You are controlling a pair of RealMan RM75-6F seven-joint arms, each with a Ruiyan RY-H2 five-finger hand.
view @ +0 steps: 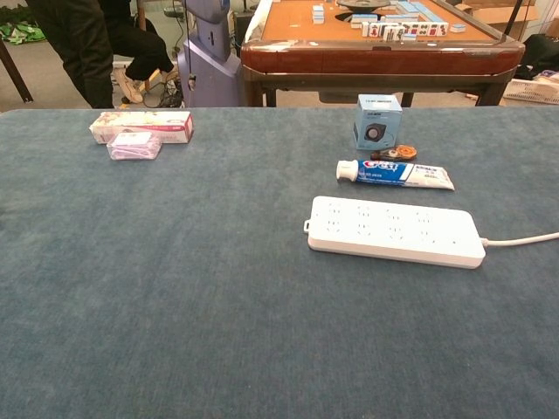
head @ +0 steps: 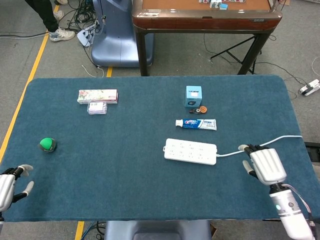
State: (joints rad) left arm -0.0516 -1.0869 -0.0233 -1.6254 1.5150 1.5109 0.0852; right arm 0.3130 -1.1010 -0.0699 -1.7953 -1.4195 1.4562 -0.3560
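We see our right hand well above the near right part of the table, holding nothing, its fingers a little apart and pointing toward the far side. It sits right of the strip, clear of it, with the white cord running past just beyond the fingertips; we cannot tell whether they touch it. The chest view does not show this hand at all.

The strip lies flat right of the table's middle, long side running left to right, its cord leaving the right end toward the table's right edge. In the chest view the strip shows rows of sockets on its top face and the cord trails off at the right.

Our left hand hovers over the near left corner, released, with its fingers spread. The green ball is the nearest thing to it, just beyond it and apart from it.

Beyond the strip lies a tube, then a small dark thing and a blue box farther off. On the far left are a long box and a packet just in front of it.
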